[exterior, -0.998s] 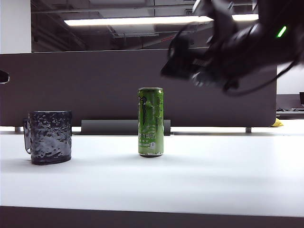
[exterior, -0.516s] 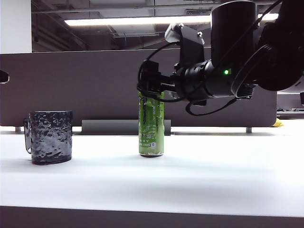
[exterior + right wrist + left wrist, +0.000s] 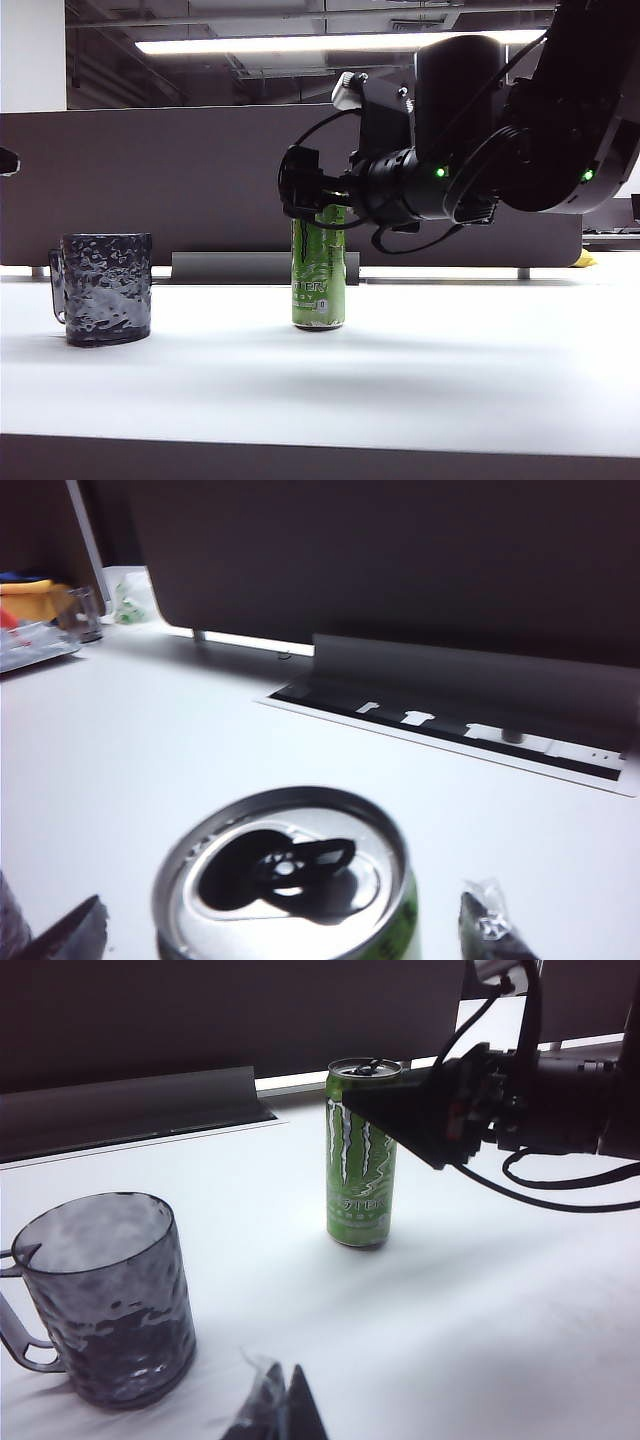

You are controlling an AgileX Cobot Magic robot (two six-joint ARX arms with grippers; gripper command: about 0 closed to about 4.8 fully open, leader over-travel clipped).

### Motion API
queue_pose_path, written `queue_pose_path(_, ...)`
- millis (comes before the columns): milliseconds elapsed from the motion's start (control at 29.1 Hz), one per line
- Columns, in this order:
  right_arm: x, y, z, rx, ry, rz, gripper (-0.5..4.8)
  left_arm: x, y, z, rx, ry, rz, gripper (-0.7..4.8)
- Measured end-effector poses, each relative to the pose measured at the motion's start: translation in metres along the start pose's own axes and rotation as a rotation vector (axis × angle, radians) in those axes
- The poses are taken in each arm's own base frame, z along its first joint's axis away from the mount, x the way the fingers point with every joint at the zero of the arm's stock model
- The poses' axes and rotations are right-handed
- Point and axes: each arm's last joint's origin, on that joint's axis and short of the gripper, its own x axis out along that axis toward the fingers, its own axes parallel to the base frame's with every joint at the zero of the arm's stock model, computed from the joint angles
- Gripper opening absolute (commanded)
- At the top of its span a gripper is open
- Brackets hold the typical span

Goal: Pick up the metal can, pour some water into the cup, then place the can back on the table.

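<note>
Right now your biggest exposure is the table [image 3: 480,370]: broad, white and bare around the two task things, so anything tipped will run freely across it, and the cable slot [image 3: 450,725] at the back lies in that path

Next down, your right arm [image 3: 480,150] carries the right gripper [image 3: 305,195] at the top of the metal can [image 3: 318,275], which stands upright near the middle of the table, well apart from the cup [image 3: 102,288]. The jaws are spread wide; the right wrist view shows one fingertip on either side of the can's silver top, neither plainly touching. If you close this high, you grip only the rim band, and a tall slim can held there may swing or slip when tilted. Judge whether to sink lower first

The can is open, its mouth showing dark, so a nudge from one finger before the other lands could knock it over and spill it

The cup sits off to the left with its handle facing away from the can; a long carry with an off-centre grip risks slopping, and a pour from too far back would miss its mouth

Smallest, the left gripper [image 3: 275,1410] hangs near the cup; you can see only its tip, but it is pressed together
</note>
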Motion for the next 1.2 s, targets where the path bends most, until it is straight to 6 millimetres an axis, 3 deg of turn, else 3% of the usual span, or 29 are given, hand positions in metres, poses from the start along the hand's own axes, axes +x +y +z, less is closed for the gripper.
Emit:
queue_pose_path(516,0.021,0.0,-0.001,-0.001,0.021,-0.003,4.79,0.0,0.0,0.0,0.0,0.0,0.0,-0.05)
queue_pose_path(1205,0.022,0.0,-0.004,-0.001,0.07,-0.008,4.79,0.0,0.0,0.0,0.0,0.0,0.0,-0.05)
